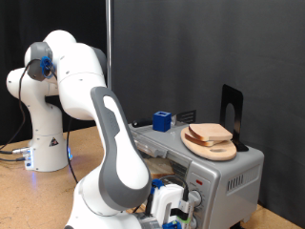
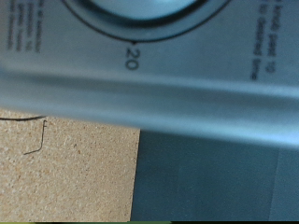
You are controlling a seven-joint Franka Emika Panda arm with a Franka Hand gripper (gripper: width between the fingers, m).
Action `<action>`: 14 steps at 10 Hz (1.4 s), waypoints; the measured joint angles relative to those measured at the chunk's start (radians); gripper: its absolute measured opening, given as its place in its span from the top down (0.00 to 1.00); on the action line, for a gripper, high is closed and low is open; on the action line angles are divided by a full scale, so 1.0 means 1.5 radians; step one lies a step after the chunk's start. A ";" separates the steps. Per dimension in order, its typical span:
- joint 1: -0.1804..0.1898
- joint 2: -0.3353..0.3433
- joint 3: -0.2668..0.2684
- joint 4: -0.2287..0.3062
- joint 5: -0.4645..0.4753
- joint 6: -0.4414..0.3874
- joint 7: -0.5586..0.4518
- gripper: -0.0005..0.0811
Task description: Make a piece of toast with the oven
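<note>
Gripper: the white two-finger gripper (image 1: 176, 212) sits low at the front face of the small silver-grey metal toaster oven (image 1: 233, 172), at the exterior view's bottom edge; whether its fingers are released or clenched cannot be told, and nothing is seen between them.
Wrist view: very close to the oven's grey metal front panel (image 2: 149, 89); the lower arc of a round knob dial (image 2: 140, 14) with the printed mark "20" just beside it.
Surface below oven: a speckled tan board (image 2: 65, 173) under the oven's front edge, with a dark blue-grey area (image 2: 215, 182) beside it.
Arm: the white and grey Franka arm (image 1: 105, 124) bends down from its base (image 1: 48, 143), which stands well to the exterior view's left of the oven.
Toast: two pale bread slices with tan-brown crust (image 1: 209, 132) lie stacked on the round wooden plate (image 1: 212, 148) resting on the oven's top.
Behind the toast: a small blue block (image 1: 162, 120) on the oven's far top edge; a black upright bracket (image 1: 232, 113) behind the plate.
</note>
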 joint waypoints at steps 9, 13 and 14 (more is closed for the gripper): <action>-0.001 -0.019 0.000 -0.029 0.007 -0.007 -0.022 0.87; 0.002 -0.033 0.000 -0.052 0.018 0.015 -0.188 0.87; 0.002 -0.033 0.000 -0.055 0.022 0.017 -0.227 0.87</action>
